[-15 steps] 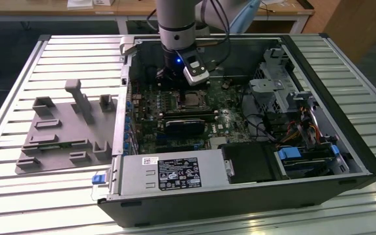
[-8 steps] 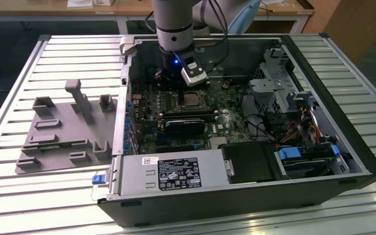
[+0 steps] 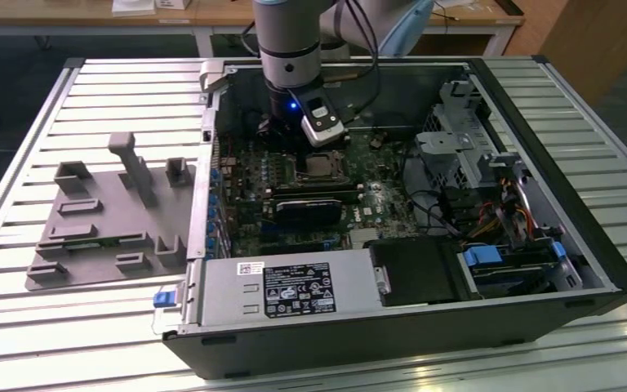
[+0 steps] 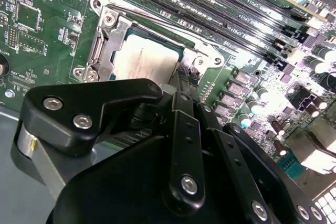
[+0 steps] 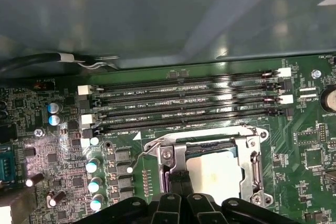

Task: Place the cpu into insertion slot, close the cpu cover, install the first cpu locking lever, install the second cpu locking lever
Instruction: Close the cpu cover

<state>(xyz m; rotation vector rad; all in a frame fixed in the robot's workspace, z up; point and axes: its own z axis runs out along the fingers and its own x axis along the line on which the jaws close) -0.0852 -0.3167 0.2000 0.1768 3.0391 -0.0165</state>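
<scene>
- End effector (image 5: 179, 174): hangs low inside the open computer case (image 3: 401, 347), fingers (image 5: 172, 182) pressed together side by side with nothing visible between them, tips at the inner edge of one side bar of the cpu cover (image 5: 255, 167).
- Cpu (image 5: 218, 174): lies flat in the insertion slot (image 5: 205, 149), pale metal top showing through the cover's cut-out in both wrist views.
- Cpu cover: lies down over the chip, framing it on every visible edge.
- Wire lever (image 5: 152, 142): runs along the cover's edge nearest the memory slots (image 5: 184, 103), bent end sticking out past the cover's corner; latched or free, cannot tell.
- Room on the memory side: only a narrow strip of green motherboard (image 5: 307, 182) between socket and memory slots; beyond those, closed off by the grey case wall (image 5: 157, 14).
- Capacitors (image 5: 92, 167): stand in a row near the lever-end side of the slot.
- Black card (image 3: 308, 211): sits beyond a row of memory slots, on the side toward the power supply (image 3: 281, 290).
- Case: stands on the slatted desk (image 3: 30, 106), with a grey fixture plate (image 3: 95, 229) beside it at the exterior view's left.
</scene>
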